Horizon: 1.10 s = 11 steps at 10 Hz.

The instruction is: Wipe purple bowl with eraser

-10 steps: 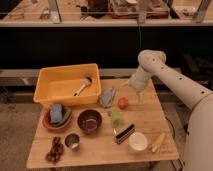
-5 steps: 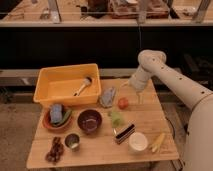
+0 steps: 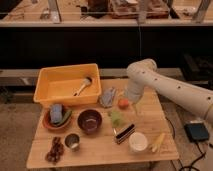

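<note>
The arm's pose has altered over the last second, and my hand [image 3: 133, 106] is moving above the rear of the tabletop [image 3: 100, 152], just beside a small orange object [image 3: 122, 103]. Its fingers are spread wide with nothing between them. Consequence for the task: the pick-up has not started and no wiping is possible yet. The eraser [image 3: 124, 133] lies flat and untouched on the tabletop, nearer the camera than my hand and clearly apart from it. It sits between the purple bowl [image 3: 90, 120], to the left in the view, and a white cup [image 3: 138, 142], just beside its near-right end. Its long axis runs diagonally: one end points toward the front-left of the tabletop, the other toward the rear-right, roughly back toward my hand. The paler stripe follows the long side that faces the camera. In my judgement, the fingers must be turned square to this diagonal, so they close across the short sides.
</note>
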Tool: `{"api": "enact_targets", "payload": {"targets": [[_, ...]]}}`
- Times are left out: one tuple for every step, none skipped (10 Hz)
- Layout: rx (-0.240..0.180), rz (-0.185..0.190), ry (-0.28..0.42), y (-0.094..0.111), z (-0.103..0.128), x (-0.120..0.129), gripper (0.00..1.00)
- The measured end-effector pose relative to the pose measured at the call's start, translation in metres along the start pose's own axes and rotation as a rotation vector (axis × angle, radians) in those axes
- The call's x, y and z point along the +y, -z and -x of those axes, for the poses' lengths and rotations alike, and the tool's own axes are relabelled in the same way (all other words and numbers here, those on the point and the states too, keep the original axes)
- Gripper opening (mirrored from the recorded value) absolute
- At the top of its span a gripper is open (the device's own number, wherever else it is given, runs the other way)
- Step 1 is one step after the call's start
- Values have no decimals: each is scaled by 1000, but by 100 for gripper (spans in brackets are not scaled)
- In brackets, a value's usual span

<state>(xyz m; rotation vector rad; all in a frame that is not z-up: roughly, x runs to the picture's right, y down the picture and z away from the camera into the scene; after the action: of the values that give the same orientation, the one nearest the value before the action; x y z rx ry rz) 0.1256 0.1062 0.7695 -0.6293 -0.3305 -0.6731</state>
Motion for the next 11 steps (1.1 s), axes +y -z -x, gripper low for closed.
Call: {"api": "enact_targets", "payload": {"targets": [[10, 18, -10, -2, 13, 11, 80], [22, 26, -14, -1, 21, 17, 80], [30, 30, -22, 2, 31, 25, 80], [33, 26, -26, 6, 34, 29, 80], [19, 17, -29, 9, 37, 31, 80], [6, 9, -29, 13, 40, 35, 80], [-5, 3, -26, 16, 46, 40, 80], [-14, -1, -19, 19, 54, 42, 80], [-22, -5, -15, 22, 61, 45, 80], [-25, -2, -14, 22, 64, 48, 79], [-38, 6, -13, 17, 69, 50, 73]]}}
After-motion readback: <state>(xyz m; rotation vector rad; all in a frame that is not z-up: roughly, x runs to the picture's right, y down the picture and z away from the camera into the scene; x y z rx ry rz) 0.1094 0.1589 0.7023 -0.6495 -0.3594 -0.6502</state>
